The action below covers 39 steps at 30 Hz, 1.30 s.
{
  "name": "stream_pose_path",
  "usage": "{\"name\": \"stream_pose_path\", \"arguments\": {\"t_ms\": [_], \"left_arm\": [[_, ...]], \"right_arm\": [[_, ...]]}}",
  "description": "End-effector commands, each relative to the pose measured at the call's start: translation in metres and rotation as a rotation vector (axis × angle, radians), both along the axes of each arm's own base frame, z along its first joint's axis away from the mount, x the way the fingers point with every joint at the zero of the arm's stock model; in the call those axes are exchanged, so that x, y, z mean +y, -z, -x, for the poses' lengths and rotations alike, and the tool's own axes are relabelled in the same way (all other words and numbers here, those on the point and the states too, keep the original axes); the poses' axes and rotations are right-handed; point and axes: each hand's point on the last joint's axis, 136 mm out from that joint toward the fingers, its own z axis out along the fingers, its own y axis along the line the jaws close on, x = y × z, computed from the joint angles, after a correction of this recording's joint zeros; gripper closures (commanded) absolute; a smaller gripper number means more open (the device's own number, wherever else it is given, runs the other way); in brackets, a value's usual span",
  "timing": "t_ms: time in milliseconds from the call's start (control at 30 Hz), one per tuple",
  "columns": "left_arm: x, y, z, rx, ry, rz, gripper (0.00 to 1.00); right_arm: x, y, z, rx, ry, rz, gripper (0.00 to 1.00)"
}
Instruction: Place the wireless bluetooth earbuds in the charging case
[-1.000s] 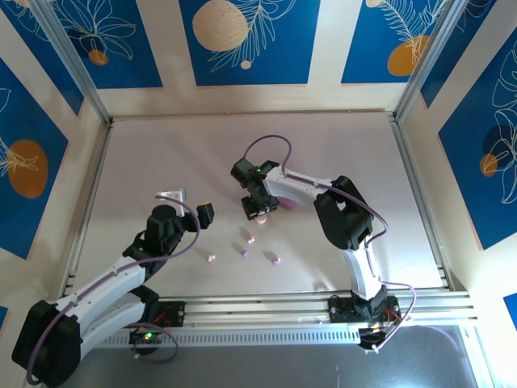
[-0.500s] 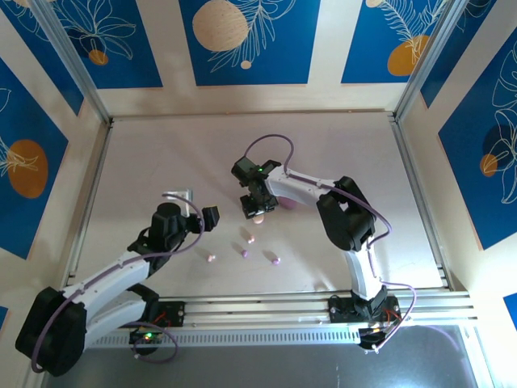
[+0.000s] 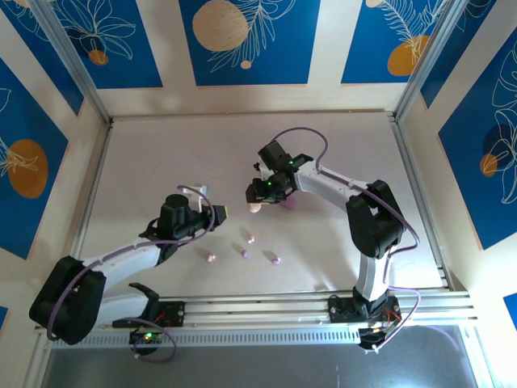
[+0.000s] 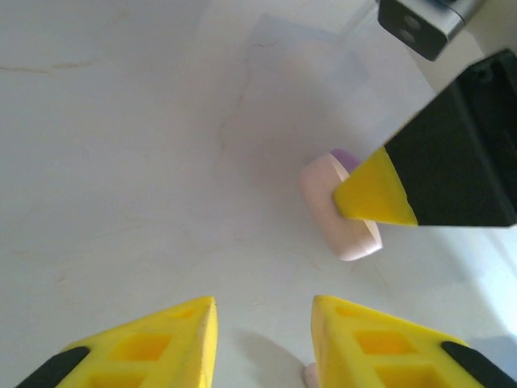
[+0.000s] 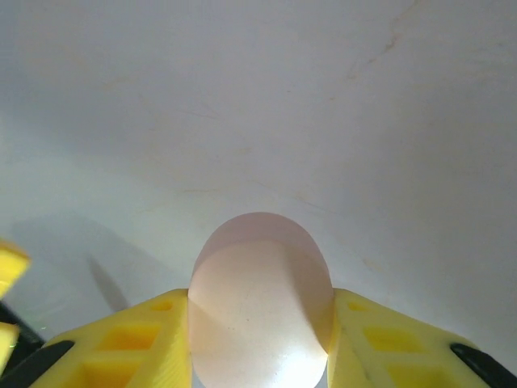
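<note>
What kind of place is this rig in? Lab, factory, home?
Probably a lab test cell: left arm and right arm bolted to an aluminium rail, a pale table fenced by metal posts and printed blue panels.

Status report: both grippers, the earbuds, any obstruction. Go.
Right gripper shut on pink case. Left gripper part shut, empty, close by. Four earbuds loose on table, none in a case. Purple case beside the pink one.
</note>
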Motion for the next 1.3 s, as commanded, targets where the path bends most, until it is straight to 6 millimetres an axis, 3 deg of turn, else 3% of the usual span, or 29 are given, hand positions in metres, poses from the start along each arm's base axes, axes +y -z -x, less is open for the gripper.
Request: {"name": "stream_pose_path", "arguments": {"t_ms": [0, 333, 1267], "left_arm": [[-0.021, -0.026, -0.002, -0.032, 0.091, 0.097, 0.66], [-0.03, -0.018, -0.008, 0.061, 0.148, 0.205, 0.67], [-0.023, -0.006, -0.021, 0.132, 0.135, 0.29, 0.64]], "right_arm": [[0.018, -0.023, 0.009, 0.029, -0.026, -0.141, 0.61], [0.029, -0.033, 0.014, 0.058, -0.036, -0.228, 0.61], [0.041, -0.043, 0.025, 0.085, -0.065, -0.291, 0.62]]}}
